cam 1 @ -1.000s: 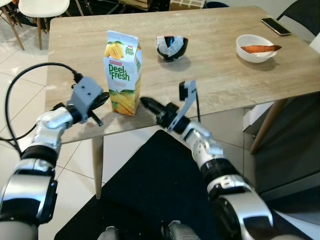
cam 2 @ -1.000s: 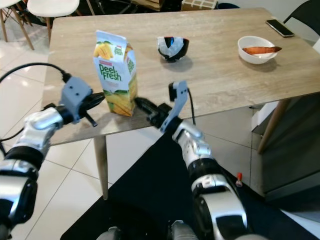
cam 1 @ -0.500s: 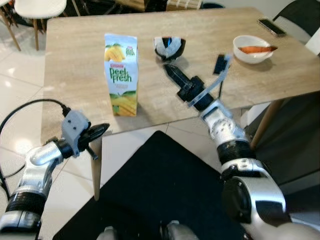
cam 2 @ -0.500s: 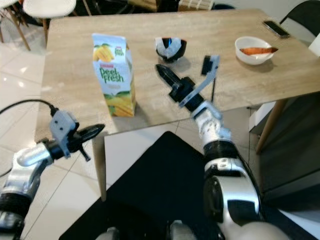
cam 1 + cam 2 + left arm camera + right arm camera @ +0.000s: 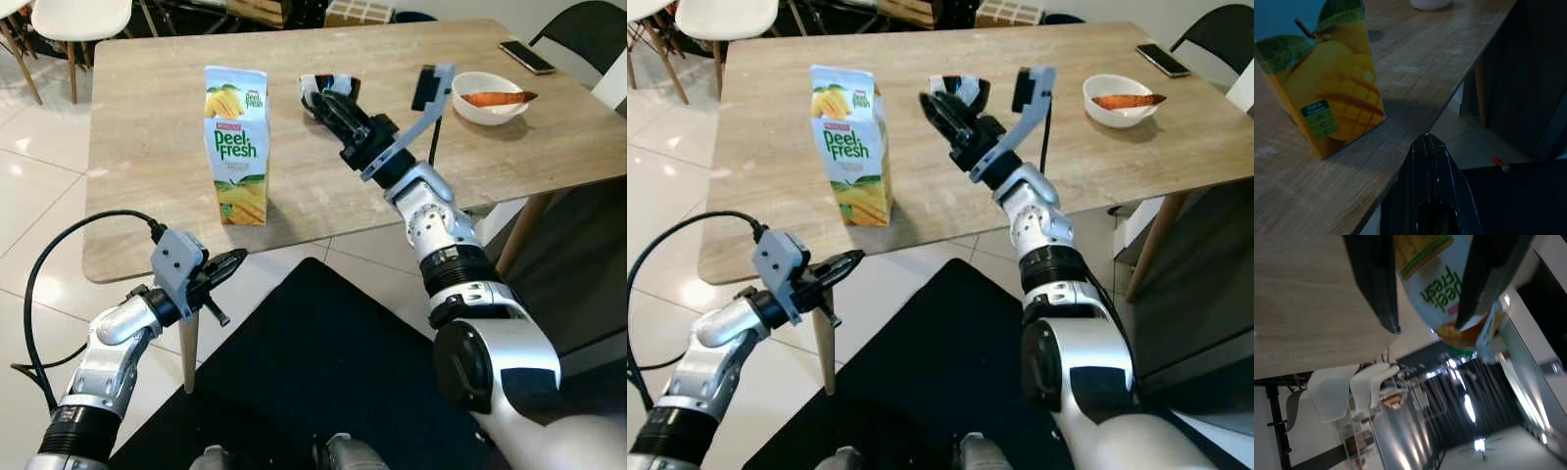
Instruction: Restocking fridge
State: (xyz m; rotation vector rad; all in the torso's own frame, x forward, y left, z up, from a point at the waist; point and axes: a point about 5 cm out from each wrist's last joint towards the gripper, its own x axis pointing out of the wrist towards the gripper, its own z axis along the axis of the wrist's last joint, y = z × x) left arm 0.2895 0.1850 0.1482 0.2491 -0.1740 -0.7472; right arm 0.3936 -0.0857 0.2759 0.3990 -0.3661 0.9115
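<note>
At the upper left of the head camera's frame, a mango juice carton [image 5: 238, 145] stands upright on a pale wooden table [image 5: 137, 88], set back a little from the near edge and apart from everything else. The right gripper [image 5: 331, 100] hangs above the tabletop in the upper middle of the frame, its two black fingers [image 5: 1374, 276] spread wide and holding nothing; its wrist camera frames the carton's printed face between them. Just behind that gripper sits a dark bowl [image 5: 971, 88], with a white bowl [image 5: 493, 93] holding something orange and a phone [image 5: 527, 57] toward the upper right corner. The left gripper [image 5: 231, 265] hovers low in the lower left, below and in front of the table edge, fingers pressed together on nothing, the carton's lower half looming in its wrist view.

The carton looks like waxed paperboard: probably heavy if full, smooth enough to slip, and prone to denting under a hard squeeze. A grip across two opposite flat sides at mid-height, below the folded gable top, seems safest, with the carton kept upright on its way to the fridge.
</note>
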